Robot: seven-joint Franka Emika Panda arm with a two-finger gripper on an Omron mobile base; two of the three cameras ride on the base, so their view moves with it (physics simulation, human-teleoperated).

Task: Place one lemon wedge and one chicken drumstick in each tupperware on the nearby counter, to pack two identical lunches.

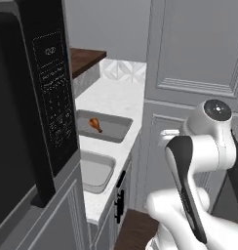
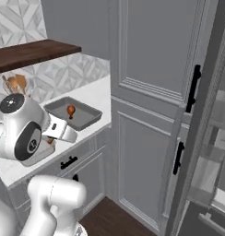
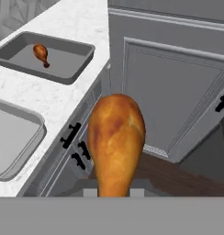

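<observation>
A golden-brown chicken drumstick [image 3: 116, 137] stands thick end up right in front of the hand camera, and my gripper [image 3: 114, 192] is shut on its thin end, which hides the fingertips. It hangs just off the front edge of the white counter [image 3: 63, 98], above the cabinet fronts. The far grey tupperware [image 1: 118, 128] [image 3: 81, 57] [image 2: 89, 115] holds a second drumstick [image 1: 95, 124] [image 3: 41, 54] [image 2: 70, 110]. The near tupperware [image 1: 104, 176] [image 3: 33, 137] has a bare grey floor where it shows. The lemon wedge is out of view.
A black microwave [image 1: 28, 112] stands close on the left. A tall grey cabinet [image 2: 151, 92] with black handles rises right of the counter. A dark wooden shelf [image 2: 36, 51] hangs above. Wooden cooking utensils stand at the back of the counter.
</observation>
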